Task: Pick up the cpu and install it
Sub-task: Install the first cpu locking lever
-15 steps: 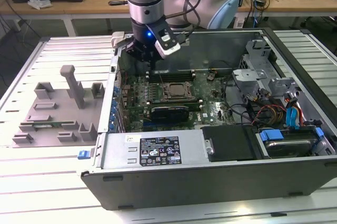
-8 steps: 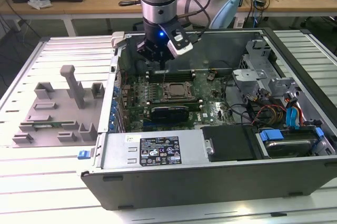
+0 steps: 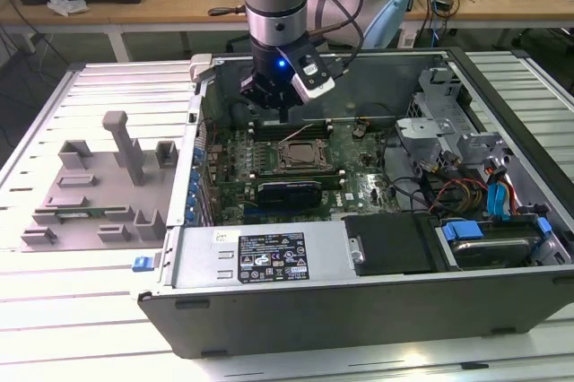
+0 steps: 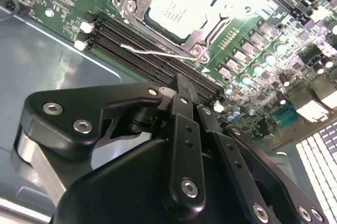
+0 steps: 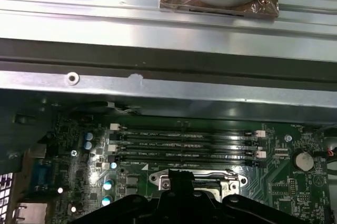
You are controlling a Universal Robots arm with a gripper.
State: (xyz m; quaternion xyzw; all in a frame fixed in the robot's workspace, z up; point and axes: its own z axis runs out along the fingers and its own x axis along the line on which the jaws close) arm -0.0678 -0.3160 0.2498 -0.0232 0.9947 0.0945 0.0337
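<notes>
The cpu [image 4: 179,3] is sitting in the socket [image 4: 202,32], silvery top facing up and metal frame all around it. That puts it roughly mid motherboard [image 3: 363,171], inside the open case [image 3: 359,306]. In the exterior view the socket lies between the memory slots [image 5: 184,145] and the long black expansion card [image 3: 287,190].

The gripper [image 3: 283,116] hangs over the memory slots, toward the case's far wall. It's just beside the socket and clear of the chip. Its fingers look pressed together with nothing between them, and in both wrist views the tips [image 4: 180,83] [image 5: 176,177] read as one dark bar.

There's a thin wire lever [image 4: 152,53] stretched across the memory slots right by the socket frame.

The case lies on its side on a slatted metal table [image 3: 90,337]. A grey fixture [image 3: 99,185] sits on the table off to the exterior view's left of the case.
</notes>
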